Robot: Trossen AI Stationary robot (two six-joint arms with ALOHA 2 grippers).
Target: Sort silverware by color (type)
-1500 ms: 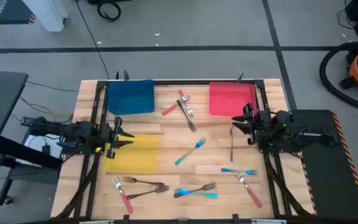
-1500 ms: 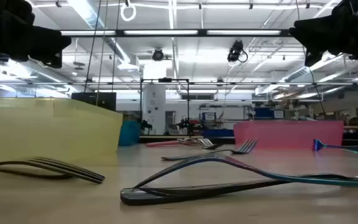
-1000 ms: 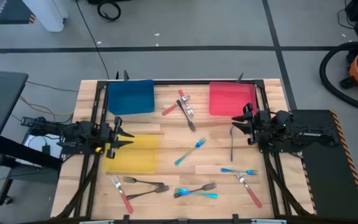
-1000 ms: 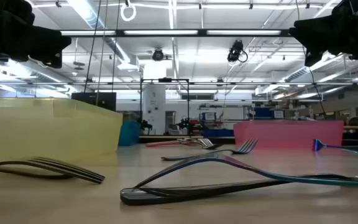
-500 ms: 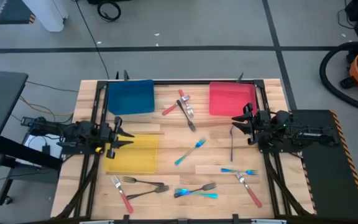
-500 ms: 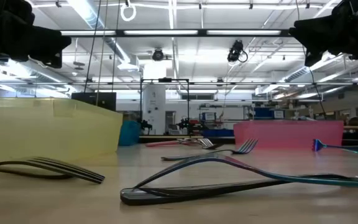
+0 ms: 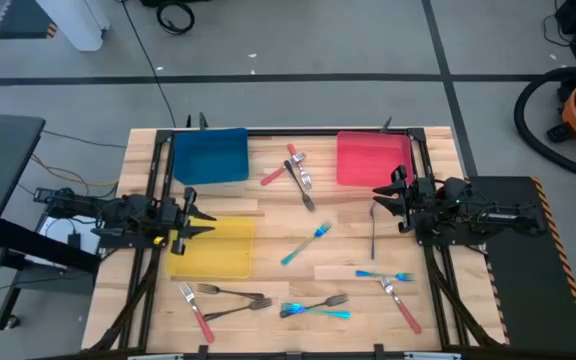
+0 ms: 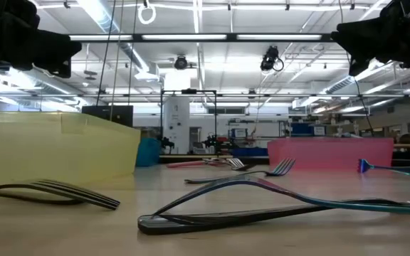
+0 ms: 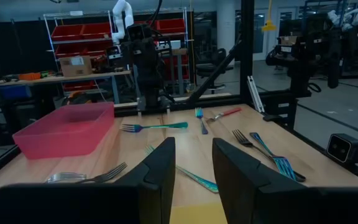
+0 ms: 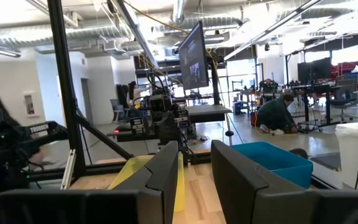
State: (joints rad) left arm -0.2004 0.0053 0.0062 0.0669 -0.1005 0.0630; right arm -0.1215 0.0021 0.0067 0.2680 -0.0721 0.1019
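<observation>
The silverware lies scattered flat on the wooden table: red-handled forks (image 7: 278, 176) (image 7: 195, 310) (image 7: 401, 304), dark forks (image 7: 301, 188) (image 7: 372, 230) (image 7: 234, 296) and teal forks (image 7: 305, 244) (image 7: 383, 275) (image 7: 316, 311). My left gripper (image 7: 198, 216) (image 9: 193, 149) hovers open at the table's left edge, above the yellow tray (image 7: 213, 247), with nothing between its fingers. My right gripper (image 7: 381, 196) (image 10: 194, 152) hovers open at the right edge, just near of the red tray (image 7: 372, 159), also holding nothing. In the low view a dark fork (image 8: 389, 206) lies nearest.
A blue tray (image 7: 210, 156) sits at the far left. A dark frame rail (image 7: 298, 131) runs around the table's edges. A vacuum cleaner (image 7: 568, 110) stands on the floor to the right. A person (image 10: 277, 115) crouches far off in the room.
</observation>
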